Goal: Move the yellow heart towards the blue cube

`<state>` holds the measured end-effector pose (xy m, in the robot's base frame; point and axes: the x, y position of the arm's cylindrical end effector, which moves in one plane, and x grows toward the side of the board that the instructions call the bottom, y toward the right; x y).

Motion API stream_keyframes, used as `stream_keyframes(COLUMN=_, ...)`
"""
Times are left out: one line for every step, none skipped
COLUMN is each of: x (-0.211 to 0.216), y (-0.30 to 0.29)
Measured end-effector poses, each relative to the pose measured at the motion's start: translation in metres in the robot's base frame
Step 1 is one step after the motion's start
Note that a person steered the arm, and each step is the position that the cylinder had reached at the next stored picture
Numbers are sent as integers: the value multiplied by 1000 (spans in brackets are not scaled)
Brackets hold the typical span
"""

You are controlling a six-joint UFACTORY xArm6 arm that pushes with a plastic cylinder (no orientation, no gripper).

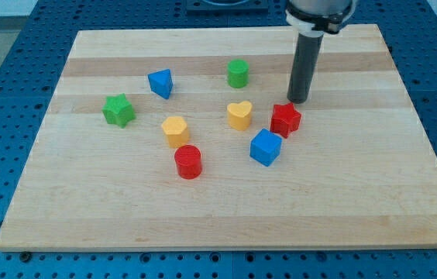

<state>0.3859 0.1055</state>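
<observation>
The yellow heart point(239, 115) lies near the board's middle. The blue cube point(266, 147) sits just below and to its right, a small gap apart. My tip point(297, 101) stands on the board to the right of the heart, just above the red star-shaped block point(285, 119), which lies between the tip and the blue cube. The tip touches neither the heart nor the cube.
A green cylinder point(238, 73) is above the heart. A blue angular block point(160, 83) and a green star point(118, 110) are at the left. A yellow hexagonal block point(175, 131) and a red cylinder point(188, 162) lie left of the cube. The wooden board point(358, 201) rests on a blue perforated table.
</observation>
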Motion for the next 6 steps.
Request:
stream_keyframes(x=5, y=-31)
stream_keyframes(x=5, y=-56)
stream_keyframes(x=8, y=-69)
stream_keyframes(x=20, y=-73)
stream_keyframes(x=36, y=-75)
stream_keyframes(x=48, y=-75)
